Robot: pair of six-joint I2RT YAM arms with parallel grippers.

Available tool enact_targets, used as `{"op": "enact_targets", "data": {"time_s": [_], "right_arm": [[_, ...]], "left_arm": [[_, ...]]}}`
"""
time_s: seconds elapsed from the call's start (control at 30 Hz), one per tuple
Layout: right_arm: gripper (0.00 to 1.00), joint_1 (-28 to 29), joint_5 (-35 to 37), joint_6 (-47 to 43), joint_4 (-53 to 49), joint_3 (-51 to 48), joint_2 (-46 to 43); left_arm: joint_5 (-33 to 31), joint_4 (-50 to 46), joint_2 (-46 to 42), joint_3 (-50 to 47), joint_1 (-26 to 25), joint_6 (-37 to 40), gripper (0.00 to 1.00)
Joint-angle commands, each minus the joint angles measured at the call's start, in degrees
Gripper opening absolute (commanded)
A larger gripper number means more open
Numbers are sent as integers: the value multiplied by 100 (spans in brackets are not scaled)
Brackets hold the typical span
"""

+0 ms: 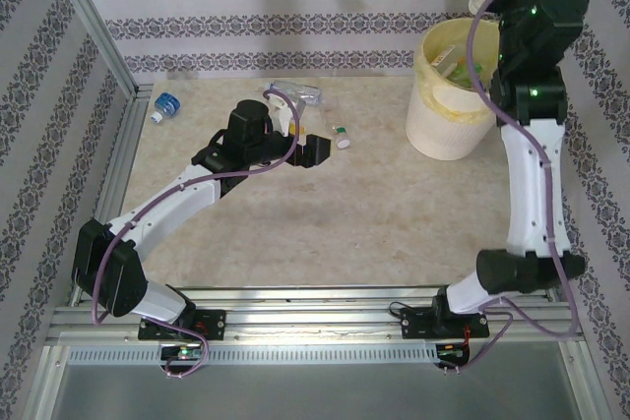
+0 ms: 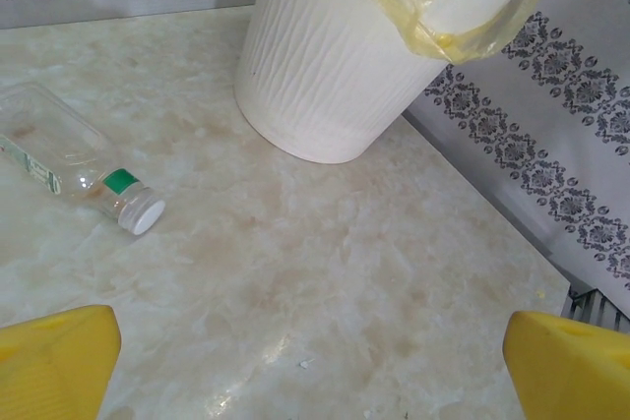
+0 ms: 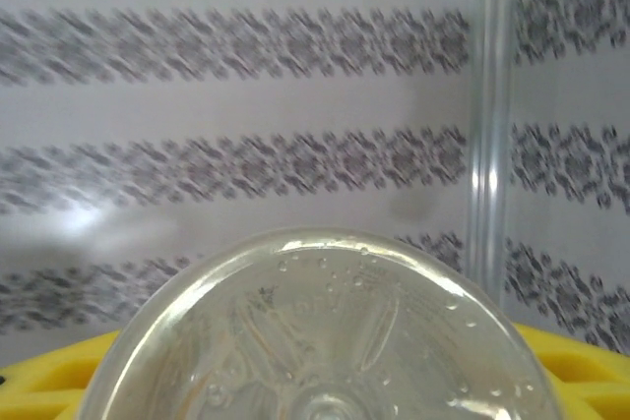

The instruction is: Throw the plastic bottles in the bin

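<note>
Marbled beige tabletop [image 1: 374,213] beneath it all, patterned wallpaper behind.

Pale-yellow bin [image 1: 443,130] upright at the tabletop's far right, ribbed on the outside, lined with a thin yellow bag [image 2: 463,7] folded over the rim. Several plastic bottles [image 1: 461,71] inside, some green among them.

Right arm [image 1: 532,145] reared up beside the bin on its right, reaching higher than the rim. Right gripper [image 3: 315,390] facing the wallpaper, jaws clamped on a clear bottle [image 3: 315,322] seen base-first, droplets inside its moulded bottom, yellow fingers [image 3: 581,361] showing on either side of it.

Left gripper [image 1: 313,150] well above the tabletop, well left of the bin, jaws spread wide with bare marble between them, yellow fingertips [image 2: 54,361] at the lower corners of the wrist view.

Crushed bottle [image 1: 295,92], clear, lying well left of the bin, by the back wall.

Blue-labelled bottle [image 1: 165,105] farthest left of the bin, near the metal frame rail.

Green-labelled bottle [image 2: 79,169], small and clear with a white cap, on its side left of the bin, the nearest to it of the three loose ones, just beside the left gripper. Print on every label too small to read.
</note>
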Motion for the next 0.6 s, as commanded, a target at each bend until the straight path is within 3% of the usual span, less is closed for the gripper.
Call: {"op": "enact_targets", "data": {"time_s": [0.0, 0.07, 0.1, 0.2, 0.33, 0.57], "right_arm": [[51, -283, 464, 642, -1286, 691, 746], [77, -375, 450, 792, -1890, 1082, 1140], [81, -412, 371, 853, -2281, 1366, 1338], [87, -409, 296, 928, -2938, 1836, 1566], [89, -400, -160, 968, -2574, 1372, 1152], [91, -329, -789, 906, -2858, 1252, 767]], "left_arm": [[-71, 222, -89, -50, 97, -153, 100], [-61, 185, -84, -65, 120, -193, 100], [-70, 150, -79, -63, 134, -206, 100], [-126, 14, -105, -80, 169, -247, 100], [-182, -199, -126, -63, 230, -310, 100], [-313, -366, -69, -46, 401, -573, 100]]}}
